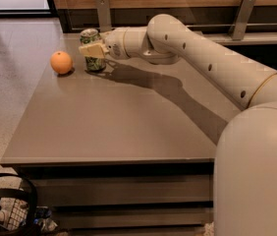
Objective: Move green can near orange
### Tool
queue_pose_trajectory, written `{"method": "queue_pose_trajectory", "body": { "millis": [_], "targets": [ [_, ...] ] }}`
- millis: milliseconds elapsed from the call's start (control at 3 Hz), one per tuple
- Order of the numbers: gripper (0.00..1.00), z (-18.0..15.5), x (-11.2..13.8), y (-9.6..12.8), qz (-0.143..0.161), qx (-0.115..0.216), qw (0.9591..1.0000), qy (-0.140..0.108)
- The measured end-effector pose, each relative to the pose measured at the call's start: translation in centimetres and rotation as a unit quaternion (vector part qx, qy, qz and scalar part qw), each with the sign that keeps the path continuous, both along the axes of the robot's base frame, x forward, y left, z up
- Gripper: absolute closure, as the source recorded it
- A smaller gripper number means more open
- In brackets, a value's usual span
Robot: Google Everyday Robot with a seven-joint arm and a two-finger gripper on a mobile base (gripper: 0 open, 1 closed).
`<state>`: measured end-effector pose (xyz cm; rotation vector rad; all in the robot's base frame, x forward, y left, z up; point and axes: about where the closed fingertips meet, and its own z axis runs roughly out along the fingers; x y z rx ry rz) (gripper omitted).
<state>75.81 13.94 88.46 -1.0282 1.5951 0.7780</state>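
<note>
The green can (pixel 95 64) stands upright near the far left corner of the surface (pixel 119 122). The orange (pixel 61 62) rests near it, on the side away from the arm, with a small gap between them. The end effector (pixel 90 48) sits against the can's middle, at the tip of the white arm (pixel 202 53), which casts a long shadow.

The arm (pixel 202 53) is a chain of smooth, rounded off-white tubes dotted with small dark round holes, and a thin yellowish ring marks the seam near its thick end. It grows from a large, bulging off-white body shell (pixel 256 181). The gripper (pixel 93 50), at the arm's far-left tip, is a blockier cream-yellow piece behind a short ribbed wrist.
</note>
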Motion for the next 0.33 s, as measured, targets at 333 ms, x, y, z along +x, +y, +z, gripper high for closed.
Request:
{"method": "queue_pose_trajectory", "body": {
  "millis": [333],
  "targets": [
    [0.0,-0.07,-0.08,0.3,0.002,0.0,1.0,0.001]
  ]
}}
